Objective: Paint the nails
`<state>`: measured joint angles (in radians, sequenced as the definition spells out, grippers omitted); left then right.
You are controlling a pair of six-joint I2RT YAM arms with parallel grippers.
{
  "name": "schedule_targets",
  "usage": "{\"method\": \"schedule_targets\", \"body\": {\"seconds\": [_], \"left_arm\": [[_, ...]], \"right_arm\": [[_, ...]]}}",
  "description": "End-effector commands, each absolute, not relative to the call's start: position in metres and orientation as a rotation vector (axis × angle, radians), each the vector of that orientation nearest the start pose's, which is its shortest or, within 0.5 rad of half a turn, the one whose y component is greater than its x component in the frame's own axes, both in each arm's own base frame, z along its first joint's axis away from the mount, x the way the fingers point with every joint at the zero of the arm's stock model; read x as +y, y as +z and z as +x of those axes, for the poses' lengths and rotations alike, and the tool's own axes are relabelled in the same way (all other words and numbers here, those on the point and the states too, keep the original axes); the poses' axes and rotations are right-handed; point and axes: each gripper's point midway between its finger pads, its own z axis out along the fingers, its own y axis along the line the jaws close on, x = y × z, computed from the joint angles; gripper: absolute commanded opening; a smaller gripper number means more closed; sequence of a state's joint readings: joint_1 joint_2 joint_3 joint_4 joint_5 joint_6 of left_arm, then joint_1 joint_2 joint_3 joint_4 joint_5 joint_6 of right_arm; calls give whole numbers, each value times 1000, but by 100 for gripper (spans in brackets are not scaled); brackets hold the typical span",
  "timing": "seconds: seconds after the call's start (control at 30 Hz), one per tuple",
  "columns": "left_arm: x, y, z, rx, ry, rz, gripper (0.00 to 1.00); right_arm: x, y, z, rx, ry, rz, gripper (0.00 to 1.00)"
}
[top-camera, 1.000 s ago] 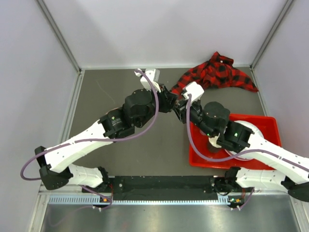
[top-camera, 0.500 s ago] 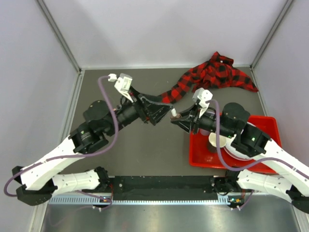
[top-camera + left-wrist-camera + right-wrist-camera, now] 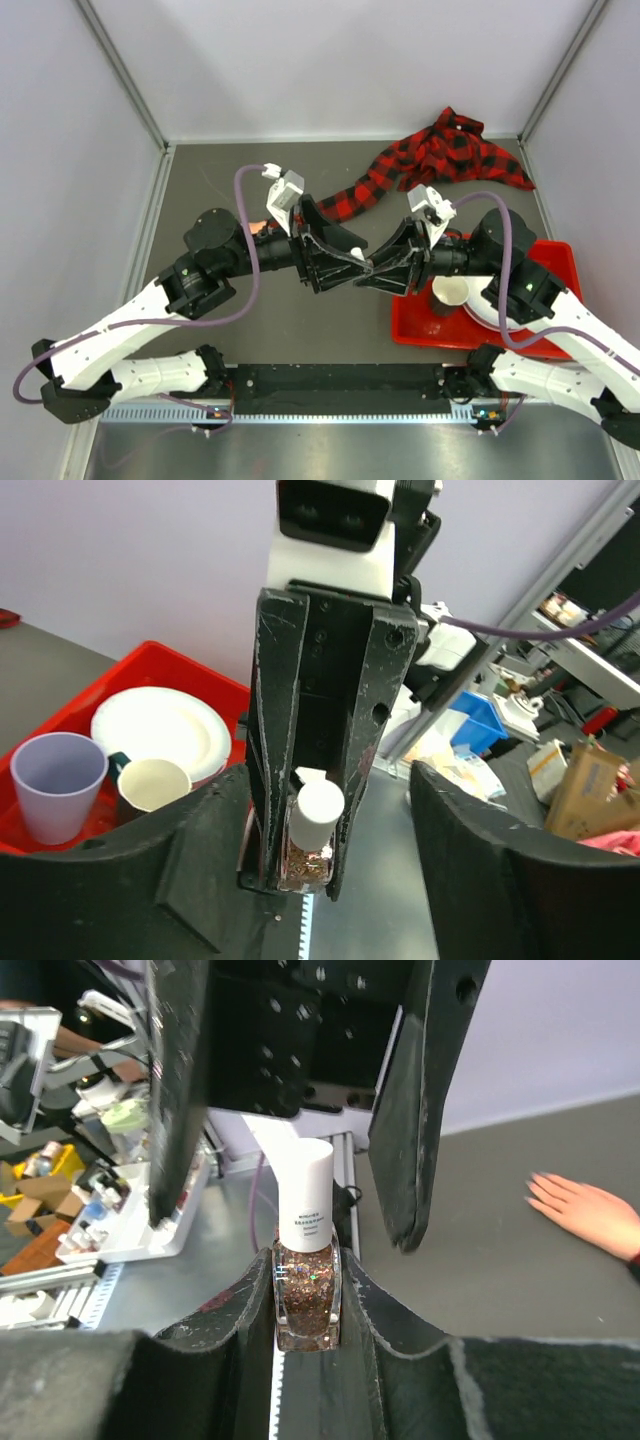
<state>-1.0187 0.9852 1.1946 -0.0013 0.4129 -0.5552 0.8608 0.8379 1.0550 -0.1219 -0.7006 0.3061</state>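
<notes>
- The right fingers (image 3: pixel 388 1312) are closed narrow on the glass body of a small bottle (image 3: pixel 306 1300) of glitter polish, holding it cap up in the air between the two arms.
- The left fingers (image 3: pixel 190 870) stand wide, one on each side of the white cap (image 3: pixel 305 1195), touching nothing.
- The mannequin hand (image 3: pixel 585 1212) lies flat on the grey surface (image 3: pixel 480 1220), well apart from the bottle. Its nails (image 3: pixel 538 1188) are small but can be made out.
- The bottle looks light, hard, smooth and breakable. The cap is the place to pinch, and squarely, or it could slip.
- The nails are likely stiff and slick, and the hand light, so a brush calls for a soft touch.
</notes>
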Motion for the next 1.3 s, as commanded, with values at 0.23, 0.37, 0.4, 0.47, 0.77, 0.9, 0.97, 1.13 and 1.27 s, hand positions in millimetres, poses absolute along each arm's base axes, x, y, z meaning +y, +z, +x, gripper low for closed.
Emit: {"method": "schedule_targets", "body": {"seconds": [0.23, 0.37, 0.4, 0.47, 0.77, 0.9, 0.97, 1.13, 1.27], "left_arm": [[-327, 467, 86, 1319, -1618, 759, 23], [-327, 461, 118, 1427, -1473, 631, 0], [-327, 460, 125, 1443, -1445, 601, 0], [-322, 459, 150, 1489, -1354, 464, 0], [-318, 415, 245, 1735, -908, 44, 0], [-320, 407, 260, 1770, -854, -63, 0], [-319, 407, 261, 1765, -859, -89, 0], [-323, 411, 250, 1744, -976, -22, 41], [-311, 437, 223, 1619, -1159, 80, 71]], "right_arm": [[281, 443, 83, 1195, 1432, -999, 0], [281, 433, 109, 1282, 1293, -935, 0], [278, 431, 123, 1314, 1231, -880, 0], [274, 421, 140, 1365, 1129, -836, 0], [256, 386, 218, 1500, 421, -556, 0], [259, 381, 228, 1493, 364, -551, 0], [268, 383, 224, 1475, 404, -596, 0], [278, 380, 212, 1478, 576, -653, 0], [283, 379, 193, 1455, 788, -746, 0]]}}
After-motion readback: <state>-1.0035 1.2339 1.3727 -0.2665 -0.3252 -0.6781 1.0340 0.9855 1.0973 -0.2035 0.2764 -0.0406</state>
